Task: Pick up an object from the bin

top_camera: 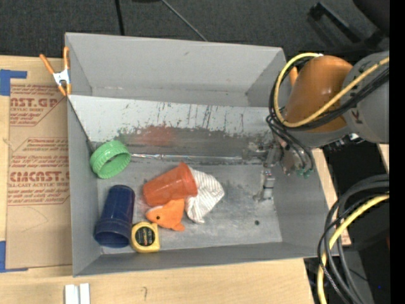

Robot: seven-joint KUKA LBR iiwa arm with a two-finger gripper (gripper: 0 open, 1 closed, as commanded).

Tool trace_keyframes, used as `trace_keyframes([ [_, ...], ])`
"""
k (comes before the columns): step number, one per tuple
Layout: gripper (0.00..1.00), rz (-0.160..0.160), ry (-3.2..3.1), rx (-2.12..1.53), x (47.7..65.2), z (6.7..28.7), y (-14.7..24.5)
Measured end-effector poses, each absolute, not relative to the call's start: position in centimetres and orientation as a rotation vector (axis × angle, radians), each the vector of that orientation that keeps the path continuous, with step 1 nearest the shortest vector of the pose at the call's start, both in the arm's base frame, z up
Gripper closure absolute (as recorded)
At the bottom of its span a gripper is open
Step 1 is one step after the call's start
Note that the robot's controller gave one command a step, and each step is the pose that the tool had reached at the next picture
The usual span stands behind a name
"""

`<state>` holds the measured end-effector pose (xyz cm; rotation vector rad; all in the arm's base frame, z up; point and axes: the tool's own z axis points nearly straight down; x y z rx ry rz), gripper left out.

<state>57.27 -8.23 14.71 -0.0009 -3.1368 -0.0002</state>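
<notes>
A grey metal bin (190,75) seen from above, with the robot arm entering from the right of the frame. The tool (267,192) hangs low over bare bin floor at right of centre, holding nothing; whether it is wide or narrow cannot be told from this angle. All the loose things lie to its left. Nearest is a crumpled white cloth (207,195), touching an orange cup (169,183) that lies on its side. Below the cup sits a small orange toy (168,216), then a yellow tape measure (144,236) and a dark blue cup (115,215) at lower left, and a green ring-shaped lid (109,158) at far left. No thing lies under the tool, so closing here would likely catch nothing and could scrape the metal floor. If it went for the cloth, the limp fabric might slip free or drag the orange cup along, since the two touch.
</notes>
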Motion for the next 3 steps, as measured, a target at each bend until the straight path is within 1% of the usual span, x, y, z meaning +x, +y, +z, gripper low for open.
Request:
trace_keyframes([
  [1,0.0,0.001,-3.144,0.001,57.4,15.2,-8.2],
  [2,0.0,0.002,-3.142,0.134,56.1,12.8,-3.8],
  [3,0.0,0.0,-3.128,0.318,57.1,9.0,0.5],
])
